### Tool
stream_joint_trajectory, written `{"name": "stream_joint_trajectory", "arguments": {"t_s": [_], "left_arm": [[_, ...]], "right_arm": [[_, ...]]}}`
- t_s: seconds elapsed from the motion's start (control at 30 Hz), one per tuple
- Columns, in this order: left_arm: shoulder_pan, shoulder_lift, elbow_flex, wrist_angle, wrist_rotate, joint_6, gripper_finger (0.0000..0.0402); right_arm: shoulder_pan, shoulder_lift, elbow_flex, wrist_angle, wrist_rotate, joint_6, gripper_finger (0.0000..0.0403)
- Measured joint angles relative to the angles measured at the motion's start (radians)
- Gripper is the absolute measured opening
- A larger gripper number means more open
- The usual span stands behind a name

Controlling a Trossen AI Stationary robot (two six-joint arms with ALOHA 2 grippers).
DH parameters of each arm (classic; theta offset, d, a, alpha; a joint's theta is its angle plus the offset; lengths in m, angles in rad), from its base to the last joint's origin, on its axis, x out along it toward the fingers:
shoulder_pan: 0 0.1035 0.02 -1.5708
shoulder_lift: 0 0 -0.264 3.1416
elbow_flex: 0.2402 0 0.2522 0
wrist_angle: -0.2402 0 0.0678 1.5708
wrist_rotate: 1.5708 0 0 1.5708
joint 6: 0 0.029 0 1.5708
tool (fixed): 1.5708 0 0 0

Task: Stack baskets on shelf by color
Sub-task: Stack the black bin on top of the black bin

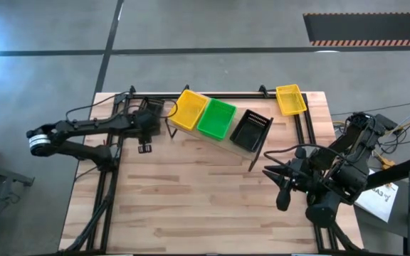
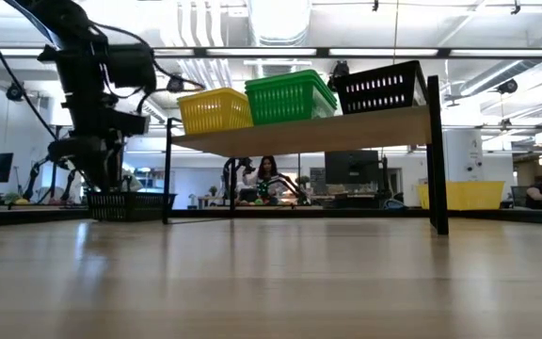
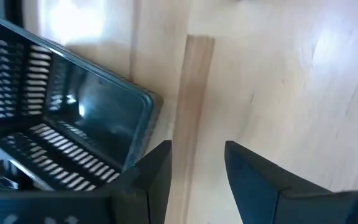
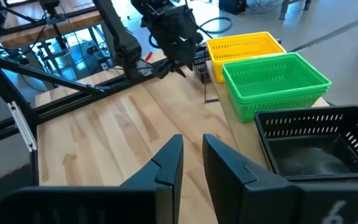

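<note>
My left end effector hovers released at the upper left of the high view, beside a black basket on the surface. My right end effector, barely parted, holds nothing at lower right. Yellow, green and black baskets sit on the shelf. I can read no writing.

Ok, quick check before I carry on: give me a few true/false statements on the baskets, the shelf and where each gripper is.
1. Baskets of three colors sit on the shelf: yellow, green, black. True.
2. A red basket sits on the shelf. False: none is red.
3. Another yellow basket lies on the table off the shelf. True.
4. The left gripper is over a black basket on the table by the shelf's yellow end. True.
5. The right gripper holds a green basket. False: its fingers hold nothing.
</note>
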State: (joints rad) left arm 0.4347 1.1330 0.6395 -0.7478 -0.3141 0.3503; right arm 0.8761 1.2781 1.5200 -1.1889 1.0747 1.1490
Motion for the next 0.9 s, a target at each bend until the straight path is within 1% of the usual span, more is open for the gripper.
{"name": "stream_joint_trajectory", "arguments": {"t_s": [0.17, 0.27, 0.33, 0.57, 0.63, 0.83, 0.9], "left_arm": [[0.010, -0.082, -0.011, 0.015, 0.042, 0.049, 0.0132], [0.042, -0.097, -0.026, 0.048, 0.058, 0.089, 0.0135], [0.071, -0.094, -0.040, 0.078, 0.068, 0.101, 0.0143], [0.134, -0.014, -0.057, 0.165, 0.073, 0.101, 0.0200], [0.147, 0.019, -0.057, 0.184, 0.057, 0.103, 0.0210], [0.166, 0.116, -0.058, 0.213, 0.038, 0.132, 0.0214], [0.166, 0.138, -0.054, 0.215, 0.037, 0.132, 0.0206]], "right_arm": [[0.000, 0.000, 0.000, 0.000, 0.000, 0.021, 0.0053], [0.000, 0.000, 0.000, 0.001, 0.000, 0.022, 0.0053], [-0.002, 0.000, 0.000, 0.000, 0.001, 0.022, 0.0053], [-0.015, 0.001, 0.000, 0.024, 0.000, 0.027, 0.0053], [-0.016, 0.006, 0.000, 0.027, 0.001, 0.038, 0.0053], [-0.016, 0.038, 0.000, 0.027, -0.001, 0.077, 0.0053], [-0.016, 0.052, 0.000, 0.028, -0.001, 0.095, 0.0053]]}}
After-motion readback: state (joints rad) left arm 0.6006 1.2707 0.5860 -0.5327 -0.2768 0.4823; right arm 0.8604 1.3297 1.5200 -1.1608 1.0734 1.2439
